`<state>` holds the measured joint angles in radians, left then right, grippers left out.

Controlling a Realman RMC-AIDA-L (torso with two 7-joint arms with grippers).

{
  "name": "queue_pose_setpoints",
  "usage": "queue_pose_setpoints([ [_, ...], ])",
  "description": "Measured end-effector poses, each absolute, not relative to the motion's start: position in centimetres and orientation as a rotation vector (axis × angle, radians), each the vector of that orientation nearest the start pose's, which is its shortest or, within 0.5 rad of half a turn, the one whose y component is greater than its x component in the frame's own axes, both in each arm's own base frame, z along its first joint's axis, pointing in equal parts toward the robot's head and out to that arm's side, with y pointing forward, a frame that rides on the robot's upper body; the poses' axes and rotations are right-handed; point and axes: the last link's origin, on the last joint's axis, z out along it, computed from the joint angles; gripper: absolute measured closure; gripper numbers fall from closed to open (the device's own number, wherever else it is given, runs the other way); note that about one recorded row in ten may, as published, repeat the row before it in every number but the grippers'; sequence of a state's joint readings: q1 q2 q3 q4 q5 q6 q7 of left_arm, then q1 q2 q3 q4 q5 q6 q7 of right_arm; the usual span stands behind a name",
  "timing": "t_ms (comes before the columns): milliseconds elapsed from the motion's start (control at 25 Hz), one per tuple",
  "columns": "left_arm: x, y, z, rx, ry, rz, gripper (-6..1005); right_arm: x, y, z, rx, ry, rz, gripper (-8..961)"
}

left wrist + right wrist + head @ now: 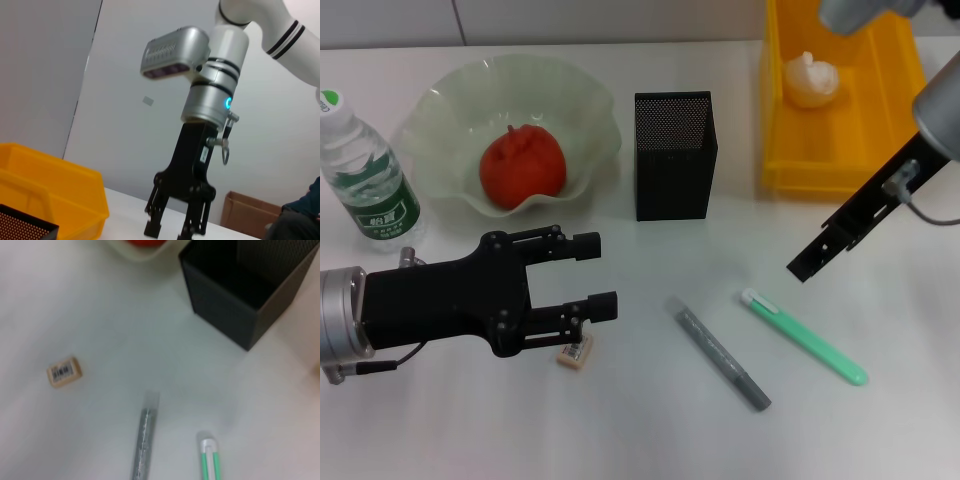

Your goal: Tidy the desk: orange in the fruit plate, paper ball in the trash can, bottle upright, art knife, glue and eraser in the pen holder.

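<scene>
Left tool (603,273): my fingers are spread wide and empty, well above the table (650,420), with the lower finger above the eraser (575,353); I judge I am lining up to take it.
Right tool (807,262): it hangs over the table between the trash can (775,150) and the green art knife (804,337); the left wrist view shows its fingers wide open, holding nothing.
Already placed: the orange (523,166) sits in the fruit plate (440,100), the paper ball (811,80) in the trash can, and the bottle (365,180) stands upright near the table's left edge.
Left to do: eraser, art knife and grey glue stick (723,357) all lie flat on the table (three loose items).
Pen holder (675,155): it stands open-topped behind them, apparently empty in the right wrist view.
Room: bare table surrounds the eraser, so closing looks unobstructed; the pen holder's narrow mouth will need a careful drop.
</scene>
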<state>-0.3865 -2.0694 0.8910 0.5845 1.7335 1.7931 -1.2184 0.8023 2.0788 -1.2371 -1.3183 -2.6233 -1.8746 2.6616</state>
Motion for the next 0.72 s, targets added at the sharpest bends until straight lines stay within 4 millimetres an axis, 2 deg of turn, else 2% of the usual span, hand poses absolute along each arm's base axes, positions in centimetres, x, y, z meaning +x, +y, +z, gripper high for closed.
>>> queue_pose_setpoints([
  [520, -26.1, 26.3, -1.2, -2.816, -0.498, -1.084, 296, 15.9, 35.9, -2.2, -2.657, 1.086, -0.780, 232],
  [720, -26.1, 26.3, -1.2, -2.815, -0.493, -1.083, 296, 16.1, 36.0, -2.8, -2.656, 1.078, -0.798, 233],
])
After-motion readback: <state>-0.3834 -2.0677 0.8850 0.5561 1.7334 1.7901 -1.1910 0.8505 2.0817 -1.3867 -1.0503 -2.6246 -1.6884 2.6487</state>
